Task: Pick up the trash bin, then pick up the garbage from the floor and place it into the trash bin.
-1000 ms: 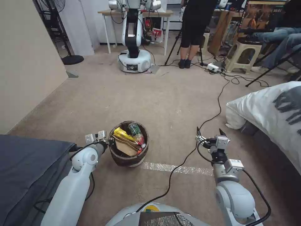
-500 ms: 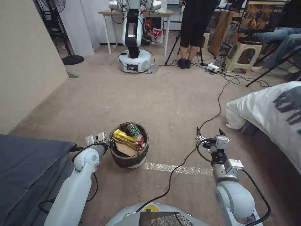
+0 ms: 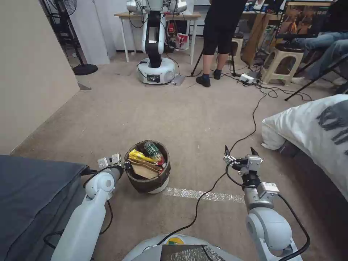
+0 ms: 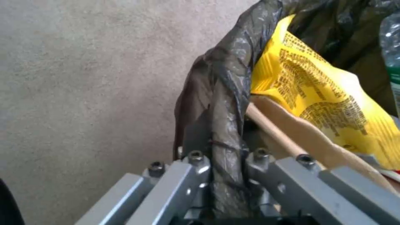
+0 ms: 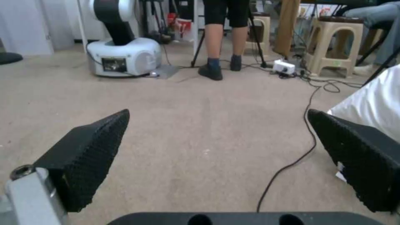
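The trash bin [image 3: 145, 184], white with a dark brown bag over its rim, is on the carpet just ahead of me, left of centre. My left gripper [image 3: 125, 166] is shut on its near-left rim; the left wrist view shows the bag-covered rim [image 4: 225, 93] pinched between the fingers of the left gripper [image 4: 227, 175]. Garbage fills the bin: a yellow wrapper [image 3: 139, 156] [image 4: 321, 93], a brown paper bag [image 3: 145, 169] and a clear bottle [image 3: 152, 149]. My right gripper [image 3: 239, 150] [image 5: 217, 156] hangs open and empty over bare carpet to the right.
A black cable [image 3: 217, 177] crosses the carpet between the arms, over a strip of tape [image 3: 203, 195]. White bedding [image 3: 311, 123] lies at the right and a dark grey surface [image 3: 29, 188] at the left. Another robot [image 3: 154, 69], a standing person and stools are far ahead.
The view has shifted a little. The bin and both grippers sit in about the same place in the picture, and the left grip on the rim is unchanged. The person at the back has stepped.
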You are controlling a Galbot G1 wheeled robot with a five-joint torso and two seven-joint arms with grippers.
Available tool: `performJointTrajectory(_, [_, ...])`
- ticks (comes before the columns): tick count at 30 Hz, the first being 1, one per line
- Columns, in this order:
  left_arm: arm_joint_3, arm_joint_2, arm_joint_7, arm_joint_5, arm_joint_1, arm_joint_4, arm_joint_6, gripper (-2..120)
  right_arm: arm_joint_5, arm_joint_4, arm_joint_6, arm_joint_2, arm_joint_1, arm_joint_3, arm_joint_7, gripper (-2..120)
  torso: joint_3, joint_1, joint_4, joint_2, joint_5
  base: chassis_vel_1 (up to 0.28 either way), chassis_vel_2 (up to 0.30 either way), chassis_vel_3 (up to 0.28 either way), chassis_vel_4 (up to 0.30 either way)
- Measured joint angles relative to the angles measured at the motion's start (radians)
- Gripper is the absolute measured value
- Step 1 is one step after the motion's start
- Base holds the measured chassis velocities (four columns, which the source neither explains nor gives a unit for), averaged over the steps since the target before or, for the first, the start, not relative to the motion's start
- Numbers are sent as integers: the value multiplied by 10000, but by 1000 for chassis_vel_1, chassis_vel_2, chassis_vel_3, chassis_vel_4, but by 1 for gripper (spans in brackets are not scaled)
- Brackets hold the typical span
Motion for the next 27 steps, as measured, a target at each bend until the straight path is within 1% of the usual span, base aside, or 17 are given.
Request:
performJointTrajectory(1, [-5, 2, 6, 67, 5, -6, 0, 11, -5, 0, -3, -3, 5, -15, 1, 100, 1, 0, 1, 0, -2, 0, 0, 0, 0])
performJointTrajectory(2, [-5, 2, 6, 67, 5, -6, 0, 11, -5, 0, -3, -3, 5, -15, 1, 100, 1, 0, 1, 0, -2, 0, 0, 0, 0])
performJointTrajectory(5, [-35, 39, 164, 434, -36, -4, 14, 23, -16, -5, -6, -6, 14, -60, 1, 100, 2, 1, 0, -1, -8, 0, 0, 0, 0])
performJointTrajectory(6, [-39, 60, 216, 501, -64, -3, 23, 30, -21, -5, -7, -8, 14, -74, 1, 100, 3, 1, -1, -1, -10, 0, 0, 0, 0])
performJointTrajectory(8, [-41, 77, 233, 526, -89, -14, 32, 32, -25, -5, -7, -10, 13, -82, 1, 100, 4, 1, -2, -1, -12, 0, 0, 0, 0])
performJointTrajectory(10, [-11, 103, 250, 550, -129, -72, 52, 43, -32, -5, -10, -11, 12, -98, -1, 100, 5, 1, -3, -2, -15, 0, 0, 0, 0])
performJointTrajectory(11, [-11, 103, 250, 550, -129, -72, 52, 43, -32, -5, -10, -11, 12, -98, -1, 100, 5, 1, -3, -2, -15, 0, 0, 0, 0])
performJointTrajectory(12, [-12, 124, 256, 549, -141, -125, 72, 48, -36, -5, -10, -12, 12, -100, 1, 100, 6, 1, -3, -3, -17, 0, 0, 0, 0])
performJointTrajectory(14, [-38, 165, 260, 551, -173, -287, 72, 59, -41, -6, -11, -12, 12, -104, 0, 100, 5, 2, -3, -3, -7, 0, 0, 0, 0])
performJointTrajectory(15, [-38, 165, 260, 551, -173, -287, 72, 59, -41, -6, -11, -12, 12, -104, 0, 100, 5, 2, -3, -3, -7, 0, 0, 0, 0])
performJointTrajectory(17, [-68, 176, 260, 551, -201, -407, 70, 69, -49, -16, -11, -14, 11, -114, -1, 100, 5, 2, -1, -3, -7, 0, 0, 0, 0])
performJointTrajectory(18, [-68, 176, 260, 551, -201, -407, 70, 69, -49, -16, -11, -14, 11, -114, -1, 100, 5, 2, -1, -3, -7, 0, 0, 0, 0])
performJointTrajectory(21, [-88, 175, 272, 548, -210, -527, 65, 83, -56, -32, -12, -28, 10, -149, -6, 100, 4, 2, -1, -3, -5, 0, 0, 0, 0])
performJointTrajectory(22, [-88, 175, 272, 548, -210, -527, 65, 83, -56, -32, -12, -28, 10, -149, -6, 100, 4, 2, -1, -3, -5, 0, 0, 0, 0])
performJointTrajectory(25, [-107, 182, 282, 538, -212, -632, 60, 96, -59, -50, -17, -39, 35, -181, -7, 100, 3, 2, -1, -3, -5, 0, 0, 0, 0])
performJointTrajectory(26, [-121, 192, 284, 535, -221, -661, 59, 99, -61, -56, -19, -40, 45, -198, -7, 100, 3, 2, -1, -3, -4, 0, 0, 0, 0])
performJointTrajectory(27, [-121, 192, 284, 535, -221, -661, 59, 99, -61, -56, -19, -40, 45, -198, -7, 100, 3, 2, -1, -3, -4, 0, 0, 0, 0])
